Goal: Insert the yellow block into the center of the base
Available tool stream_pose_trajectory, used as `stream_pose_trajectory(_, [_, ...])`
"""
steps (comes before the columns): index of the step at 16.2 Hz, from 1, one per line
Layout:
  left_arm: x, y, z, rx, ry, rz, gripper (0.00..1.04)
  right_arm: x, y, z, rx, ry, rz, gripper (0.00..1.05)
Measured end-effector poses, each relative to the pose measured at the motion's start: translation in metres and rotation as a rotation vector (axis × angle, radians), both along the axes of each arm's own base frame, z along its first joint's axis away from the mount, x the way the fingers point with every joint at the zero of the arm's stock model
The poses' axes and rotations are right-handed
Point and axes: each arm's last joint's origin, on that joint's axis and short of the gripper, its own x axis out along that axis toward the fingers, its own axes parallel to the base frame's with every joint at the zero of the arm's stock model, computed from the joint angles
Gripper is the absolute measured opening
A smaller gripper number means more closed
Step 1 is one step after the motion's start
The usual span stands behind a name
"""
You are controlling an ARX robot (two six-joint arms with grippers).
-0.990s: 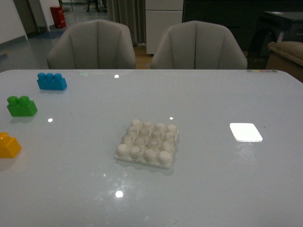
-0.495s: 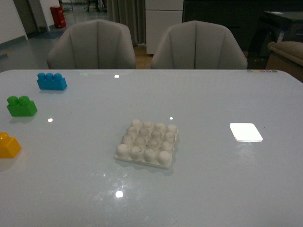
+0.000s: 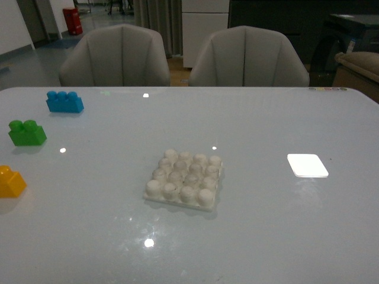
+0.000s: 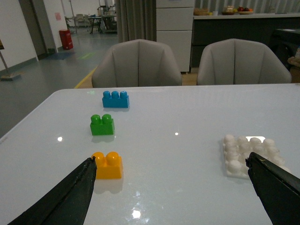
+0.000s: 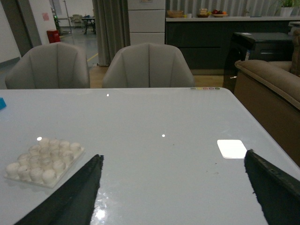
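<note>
Green brick [image 3: 27,132] sits near the desk's [image 3: 266,236] left edge, blue brick [image 3: 64,102] farther back. Over on the right lies a flat white rectangle [image 3: 307,165]. Two grey chairs [image 3: 115,56] stand beyond.

Front view: dim, slightly soft, low contrast. Wrist views: brighter and sharper. The glossy tabletop [image 3: 266,118] carries small round glare spots. The white rectangle [image 3: 307,165] reads overexposed. The yellow block [image 4: 107,165] throws a faint shadow and reflection toward the camera. The left tool [image 4: 171,159] and right tool [image 5: 173,154] show as dark, unlit silhouettes with soft edges.
</note>
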Motion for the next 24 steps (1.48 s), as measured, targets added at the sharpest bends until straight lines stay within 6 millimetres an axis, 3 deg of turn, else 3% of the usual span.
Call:
stream_pose_trajectory(1, [0.000,0.000,0.000,0.000,0.000,0.000,0.98,0.000,0.000,0.000,0.000,0.000,0.000,1.00])
stream_pose_trajectory(7, [0.000,0.000,-0.001,-0.002,0.005,0.001,0.98,0.000,0.000,0.000,0.000,0.000,0.000,0.98])
stream_pose_trajectory(8, [-0.001,-0.001,-0.002,-0.031,0.137,0.023,0.98,0.000,0.000,0.000,0.000,0.000,0.000,0.98])
stream_pose_trajectory(10, [0.003,-0.002,0.013,-0.088,0.282,0.054,0.98,0.000,0.000,0.000,0.000,0.000,0.000,0.98])
stream_pose_trajectory(12, [0.011,0.002,0.045,-0.126,0.152,0.063,0.98,0.000,0.000,0.000,0.000,0.000,0.000,0.98])
stream_pose_trajectory(13, [0.022,0.007,0.055,-0.132,0.130,0.067,0.98,0.000,0.000,0.000,0.000,-0.001,0.000,0.98])
stream_pose_trajectory(15, [0.055,0.016,0.054,-0.136,0.165,0.074,0.98,0.000,0.000,0.000,0.000,0.000,0.000,0.98])
stream_pose_trajectory(18, [0.127,0.030,0.068,-0.105,0.151,0.017,0.98,0.000,0.000,0.000,0.000,0.000,0.000,0.98])
stream_pose_trajectory(20, [0.175,0.049,0.052,-0.088,0.230,0.025,0.98,0.000,0.000,0.000,0.000,0.000,0.000,0.98])
stream_pose_trajectory(22, [0.209,0.074,0.030,-0.079,0.285,0.059,0.98,0.000,0.000,0.000,0.000,0.000,0.000,0.98])
stream_pose_trajectory(24, [0.229,0.095,0.002,-0.072,0.361,0.053,0.98,0.000,0.000,0.000,0.000,0.000,0.000,0.98])
